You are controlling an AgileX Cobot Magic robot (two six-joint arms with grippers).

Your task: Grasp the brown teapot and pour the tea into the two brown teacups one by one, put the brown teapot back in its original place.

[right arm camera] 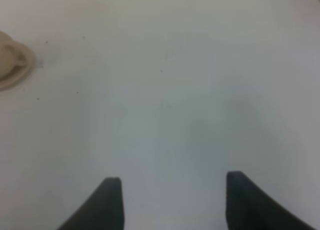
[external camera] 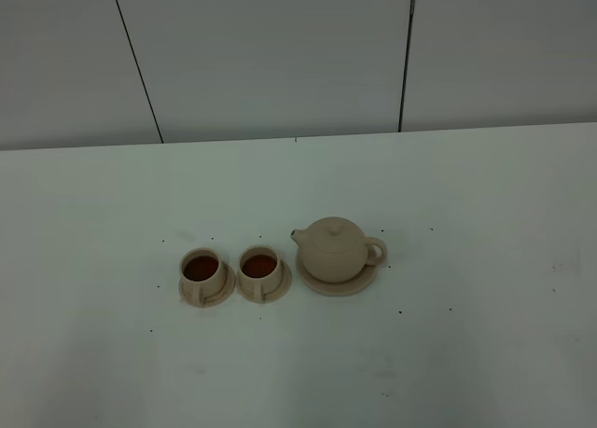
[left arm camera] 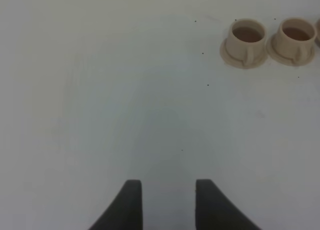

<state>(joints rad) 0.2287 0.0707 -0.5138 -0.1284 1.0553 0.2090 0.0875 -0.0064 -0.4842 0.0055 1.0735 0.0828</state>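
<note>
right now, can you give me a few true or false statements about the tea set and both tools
1. Both cups hold dark tea. True.
2. The teapot lies tipped on the bare table. False: it stands upright on its saucer.
3. The right tool grips the teapot handle. False: it is open over the bare table, holding nothing.
4. The left tool holds nothing. True.
5. The teapot stands between the two cups. False: both cups sit side by side on its spout side.
</note>
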